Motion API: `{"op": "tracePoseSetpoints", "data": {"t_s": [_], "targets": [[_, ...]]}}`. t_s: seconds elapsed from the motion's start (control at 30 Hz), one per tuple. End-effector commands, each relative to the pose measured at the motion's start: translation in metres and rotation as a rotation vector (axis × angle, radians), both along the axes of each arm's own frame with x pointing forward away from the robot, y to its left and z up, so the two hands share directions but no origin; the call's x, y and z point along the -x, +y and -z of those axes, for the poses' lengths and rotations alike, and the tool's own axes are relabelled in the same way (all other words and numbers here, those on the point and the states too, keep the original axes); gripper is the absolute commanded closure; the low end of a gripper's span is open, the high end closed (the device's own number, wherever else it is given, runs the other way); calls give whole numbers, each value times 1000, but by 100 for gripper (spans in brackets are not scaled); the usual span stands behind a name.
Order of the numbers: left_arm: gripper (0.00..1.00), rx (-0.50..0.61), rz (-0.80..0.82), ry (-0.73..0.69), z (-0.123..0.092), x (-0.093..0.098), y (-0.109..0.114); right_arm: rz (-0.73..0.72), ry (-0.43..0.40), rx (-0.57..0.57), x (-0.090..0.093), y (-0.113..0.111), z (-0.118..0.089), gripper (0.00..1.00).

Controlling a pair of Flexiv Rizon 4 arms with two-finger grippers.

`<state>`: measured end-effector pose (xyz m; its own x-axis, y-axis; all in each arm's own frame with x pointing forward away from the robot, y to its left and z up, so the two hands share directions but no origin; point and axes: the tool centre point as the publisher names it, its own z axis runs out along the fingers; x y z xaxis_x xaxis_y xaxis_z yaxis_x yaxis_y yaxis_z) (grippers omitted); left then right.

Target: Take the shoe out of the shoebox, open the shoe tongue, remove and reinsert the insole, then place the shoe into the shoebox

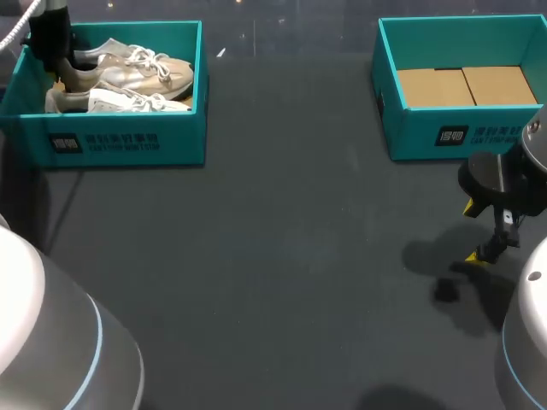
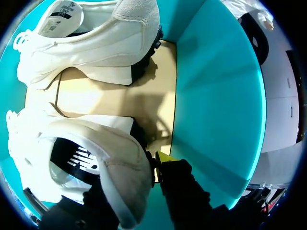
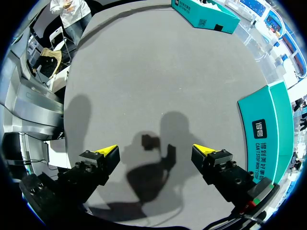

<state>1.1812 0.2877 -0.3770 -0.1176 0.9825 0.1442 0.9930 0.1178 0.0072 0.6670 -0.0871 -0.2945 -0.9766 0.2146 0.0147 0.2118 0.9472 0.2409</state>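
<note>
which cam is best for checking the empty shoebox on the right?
Head view: it looks down into the empty shoebox, cardboard floor visible. Right wrist view catches only one teal outer wall beside the right gripper. Left wrist view shows none of it.

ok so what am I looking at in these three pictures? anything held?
Two robot arms work at a dark table, each ending in a two-finger gripper with yellow tips. One picture looks down from above and behind; the two round ones come from wrist cameras. The left shoebox holds two pale shoes; the left gripper is inside it at the heel of the farther shoe, but whether it grips is unclear. The right shoebox shows only its cardboard floor. The right gripper hangs open over the table, holding nothing.
</note>
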Motion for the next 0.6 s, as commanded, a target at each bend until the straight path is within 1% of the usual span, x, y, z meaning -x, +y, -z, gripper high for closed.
{"op": "tracePoseSetpoints", "data": {"t_s": [0.03,0.13,0.27,0.33,0.37,0.4,0.5,0.6], "targets": [[61,9,2,-5,-6,-1,0,0,-2,1,1,0,0,0],[59,18,1,-16,-11,0,-2,0,-2,1,1,0,0,0],[51,27,10,-24,-17,3,-7,0,-2,1,1,0,0,0],[41,31,14,-30,-21,3,-10,0,-2,1,1,0,0,0],[38,35,16,-33,-23,3,-11,0,-2,1,1,0,0,0],[28,37,17,-37,-25,3,-12,0,-2,1,1,0,0,0],[13,43,17,-47,-35,5,-15,0,-2,1,1,0,0,0],[5,54,20,-66,-48,7,-18,0,-2,1,1,0,0,0]]}}
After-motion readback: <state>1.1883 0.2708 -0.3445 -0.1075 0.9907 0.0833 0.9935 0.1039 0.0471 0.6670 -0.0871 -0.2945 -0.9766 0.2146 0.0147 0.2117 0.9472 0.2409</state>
